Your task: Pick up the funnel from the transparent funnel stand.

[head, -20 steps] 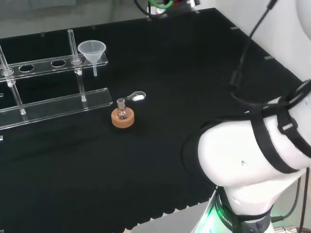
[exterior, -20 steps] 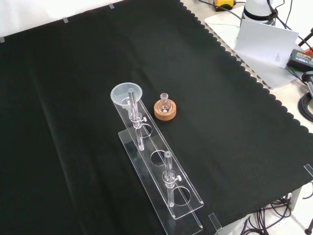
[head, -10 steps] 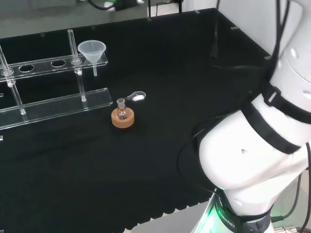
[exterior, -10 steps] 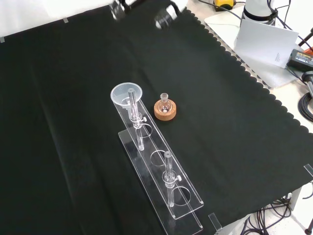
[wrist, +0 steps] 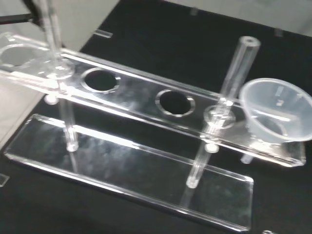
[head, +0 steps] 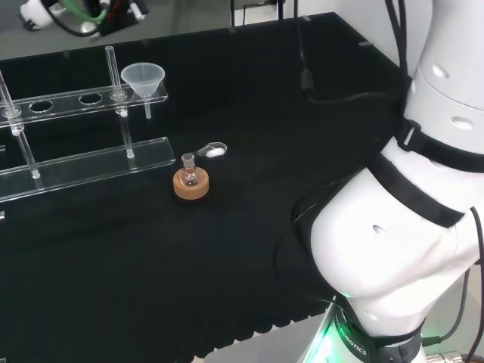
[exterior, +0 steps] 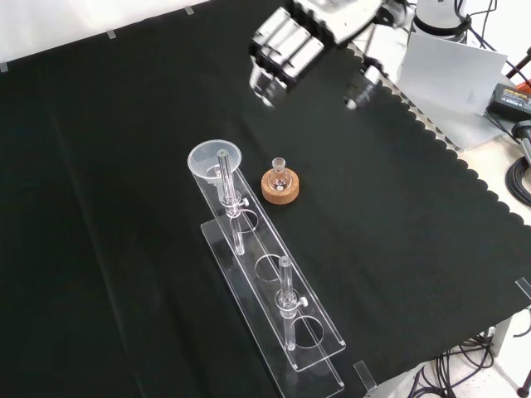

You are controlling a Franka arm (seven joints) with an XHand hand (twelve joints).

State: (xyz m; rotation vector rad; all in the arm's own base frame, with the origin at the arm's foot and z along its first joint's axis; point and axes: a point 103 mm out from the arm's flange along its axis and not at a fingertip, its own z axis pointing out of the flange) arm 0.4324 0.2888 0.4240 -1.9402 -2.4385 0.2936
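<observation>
Above the far edge of the black cloth (exterior: 124, 124), your hand (exterior: 286, 41) has swept into the front view within the last second, where a moment ago that corner lay bare. Its fingers (exterior: 270, 70) hang straight and released, gripping nothing, with the thumb (exterior: 361, 87) spread wide of them.

You can see the funnel (exterior: 214, 157) untouched: it sits in the end hole of the transparent funnel stand (exterior: 274, 311), bowl up, its stem dropping through the upper shelf, exactly where it stood a second earlier. In the head view the funnel (head: 144, 79) rests at the stand's right end, beside one of the upright rods (head: 112, 72). Your wrist camera now looks along the stand's shelf (wrist: 146, 100), with the funnel (wrist: 278, 114) at its end, which suggests the approach has begun in earnest.

Just beside the stand, a small flask (exterior: 280, 174) sits on its cork ring (exterior: 280, 189), near your likely path; a small spoon-like piece (head: 214, 150) lies on the cloth close by in the head view.

The hand remains well apart from the funnel. Judging from this, you have the whole descent and grasp ahead, and the upright rod next to the bowl will crowd the fingers.
</observation>
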